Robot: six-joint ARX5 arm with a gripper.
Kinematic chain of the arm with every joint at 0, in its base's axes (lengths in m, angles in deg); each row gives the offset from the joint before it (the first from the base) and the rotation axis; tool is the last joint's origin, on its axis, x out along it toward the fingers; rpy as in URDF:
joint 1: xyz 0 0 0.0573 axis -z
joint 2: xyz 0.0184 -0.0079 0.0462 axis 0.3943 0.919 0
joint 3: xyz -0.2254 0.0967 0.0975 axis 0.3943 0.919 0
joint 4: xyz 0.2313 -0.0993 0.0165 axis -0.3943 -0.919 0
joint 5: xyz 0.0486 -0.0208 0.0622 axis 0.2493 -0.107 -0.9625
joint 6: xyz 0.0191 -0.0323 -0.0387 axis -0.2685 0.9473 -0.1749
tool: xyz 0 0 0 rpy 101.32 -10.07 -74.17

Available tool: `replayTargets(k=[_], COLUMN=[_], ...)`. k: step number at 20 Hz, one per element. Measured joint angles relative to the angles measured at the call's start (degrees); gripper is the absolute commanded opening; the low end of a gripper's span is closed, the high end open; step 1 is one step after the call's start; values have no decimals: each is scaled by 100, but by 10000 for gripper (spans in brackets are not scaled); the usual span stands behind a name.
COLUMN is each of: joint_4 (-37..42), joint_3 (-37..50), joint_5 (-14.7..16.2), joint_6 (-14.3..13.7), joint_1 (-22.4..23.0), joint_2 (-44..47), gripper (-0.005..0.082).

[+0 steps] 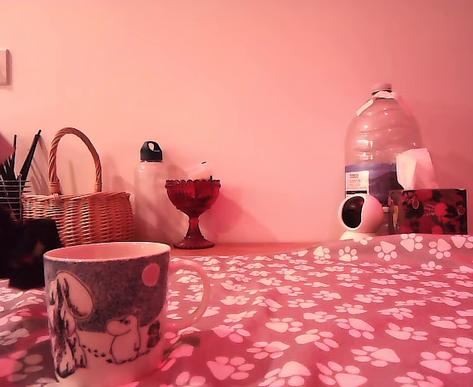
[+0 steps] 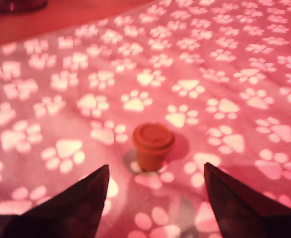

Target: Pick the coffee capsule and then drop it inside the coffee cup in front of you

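Capsule (image 2: 152, 145) seen only in wrist view, upright on paw-print cloth (image 2: 224, 59), just ahead of gripper (image 2: 156, 173), whose jaws are spread wide and hold nothing. Exterior view alone shows coffee cup (image 1: 111, 310) on that cloth, red goblet (image 1: 192, 211) behind.

coffee cup (image 1: 111, 310) sits up front on the cloth (image 1: 365, 306) at the exterior view's left. behind it along the wall (image 1: 260, 81): basket (image 1: 79, 205), bottle (image 1: 150, 193), goblet (image 1: 192, 211), then way over right the water jug (image 1: 379, 157) and tissue box (image 1: 427, 210). in the wrist view the coffee capsule (image 2: 152, 146) stands on the cloth just ahead of the gripper (image 2: 155, 191), between its spread fingers.
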Motion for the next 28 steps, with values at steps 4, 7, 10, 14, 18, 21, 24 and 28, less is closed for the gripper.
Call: replayTargets(k=[4,7,10,14,18,21,24,28], joint_4=[393,605,739,745,752,758,713,715], joint_3=[0,-2,-4,-173,-378,-393,-487,-570], joint_5=[-50,-70,-162,-175,-175,-175,-175,-210], joint_6=[28,55,81,94,153,153,153,153], joint_1=[28,105,234,273,306,332,350,350], joint_2=[33,111,310,535,737,776,946,1005], gripper=[548,548,548,548,548,548,548,548])
